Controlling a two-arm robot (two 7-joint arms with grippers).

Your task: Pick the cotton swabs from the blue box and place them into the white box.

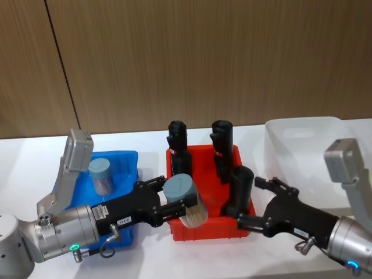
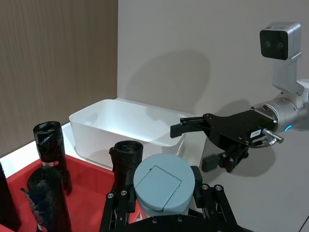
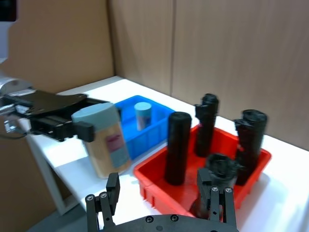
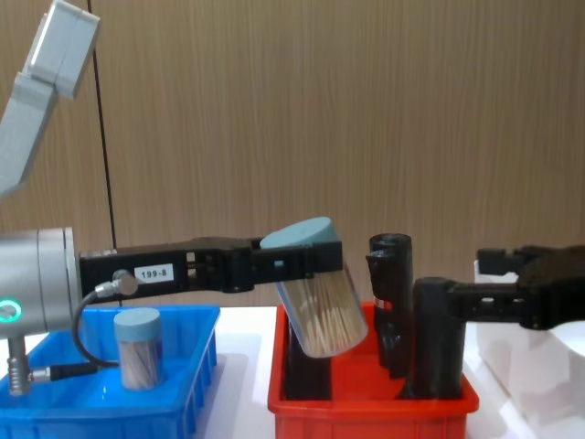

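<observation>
Slightly tilted, blue-grey-lidded cotton swabs (image 4: 320, 313)

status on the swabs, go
Left hand shut on swab tub, tilted over red bin. Right hand open, empty. Second tub in blue box. Black rolls upright ahead.

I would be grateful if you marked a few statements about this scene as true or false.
1. The left gripper is shut on a cotton swab tub. True.
2. That tub hangs upright. False: it is tilted, over the left side of the red bin.
3. The blue box is empty. False: a second tub stands upright in it.
4. The right gripper is open and holds nothing. True.
5. Black rolls stand in the red bin. True.
</observation>
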